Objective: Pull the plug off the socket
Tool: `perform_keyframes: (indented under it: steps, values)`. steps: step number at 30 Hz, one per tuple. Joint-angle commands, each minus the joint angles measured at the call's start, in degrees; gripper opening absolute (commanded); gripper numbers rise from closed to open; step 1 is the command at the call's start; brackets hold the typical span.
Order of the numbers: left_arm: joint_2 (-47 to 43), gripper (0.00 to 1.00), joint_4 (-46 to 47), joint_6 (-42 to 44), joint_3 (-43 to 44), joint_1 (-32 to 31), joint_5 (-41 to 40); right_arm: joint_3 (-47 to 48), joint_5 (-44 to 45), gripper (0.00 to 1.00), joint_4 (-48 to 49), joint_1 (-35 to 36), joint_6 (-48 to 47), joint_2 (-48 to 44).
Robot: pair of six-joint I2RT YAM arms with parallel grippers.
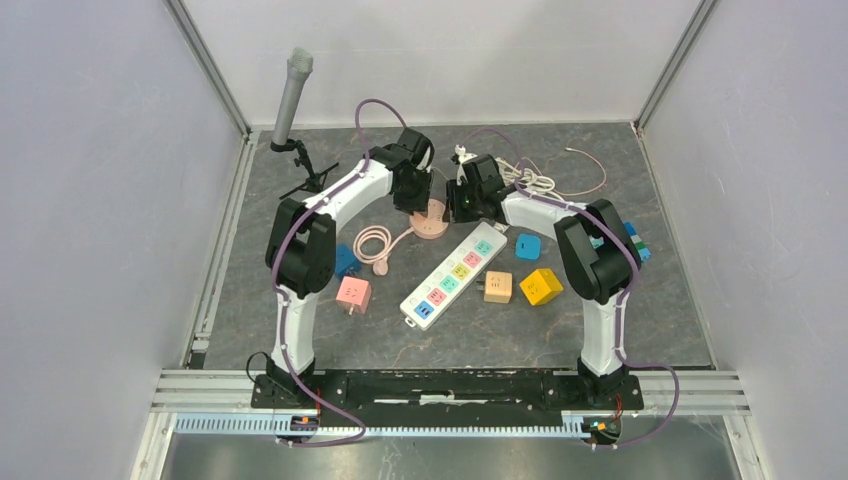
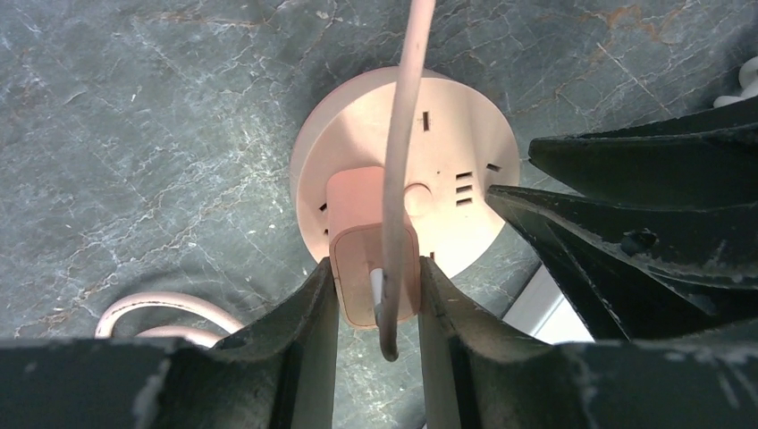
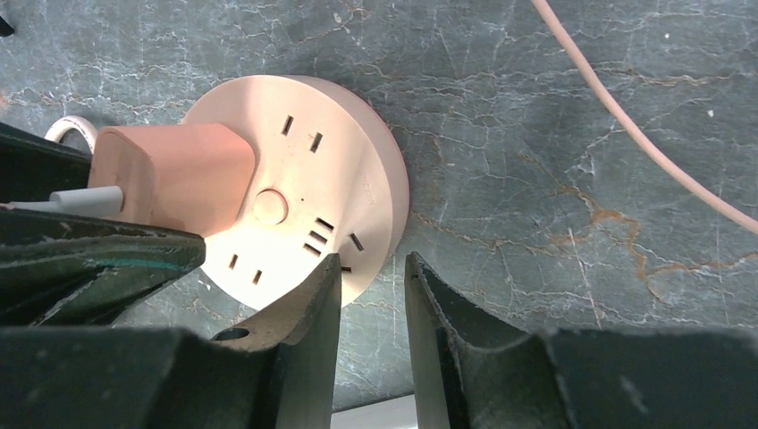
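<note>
Left gripper (image 2: 377,299) pinches the pink plug (image 2: 371,241) seated in the round socket (image 2: 465,143); right gripper (image 3: 371,290) straddles the socket's rim with its open fingers.

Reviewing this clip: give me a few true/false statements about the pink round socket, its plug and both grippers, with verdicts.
1. The left gripper has its fingers on either side of the pink plug. True.
2. The plug is already clear of the round socket. False: it still sits on the socket face.
3. The right gripper grips the plug. False: its fingers straddle the socket's rim.
4. A white power strip lies near the arms. True.
5. The socket is blue. False: it is pale pink.
</note>
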Motion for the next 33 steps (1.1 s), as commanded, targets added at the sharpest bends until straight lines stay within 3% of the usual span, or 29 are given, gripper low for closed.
perform_keyframes:
  steps: [1, 10, 12, 16, 22, 26, 33]
  values:
    - [-5.3, 0.02, 7.5, -4.0, -0.1, -1.3, 11.6, 0.3, 1.2, 0.37, -5.4, 0.6, -0.8, 5.8]
    - [-2.6, 0.03, 1.4, -11.3, 3.1, -3.2, 0.6, 0.1, 1.6, 0.36, -5.5, 1.2, -0.4, 5.5]
    - [-2.3, 0.08, 1.4, -11.6, 3.2, -3.2, 0.1, -2.1, -1.8, 0.38, -1.7, 1.2, 0.1, 4.6]
    - [-1.5, 0.36, 1.1, -11.9, 2.9, -3.1, -2.7, -4.3, -7.3, 0.42, 3.8, 0.9, 2.3, 4.2]
    - [0.0, 0.48, 1.2, -11.5, 2.9, -3.2, -8.0, -4.5, -6.9, 0.45, 4.2, 0.6, 2.8, 3.9]
    - [-0.8, 0.62, 3.6, -11.6, 1.0, -3.5, -11.1, -4.7, -6.9, 0.48, 4.5, 0.5, 3.0, 3.7]
    - [-0.9, 0.54, 4.1, -10.8, -0.8, -3.9, -18.0, -4.8, -7.9, 0.49, 5.1, 0.5, 2.6, 4.0]
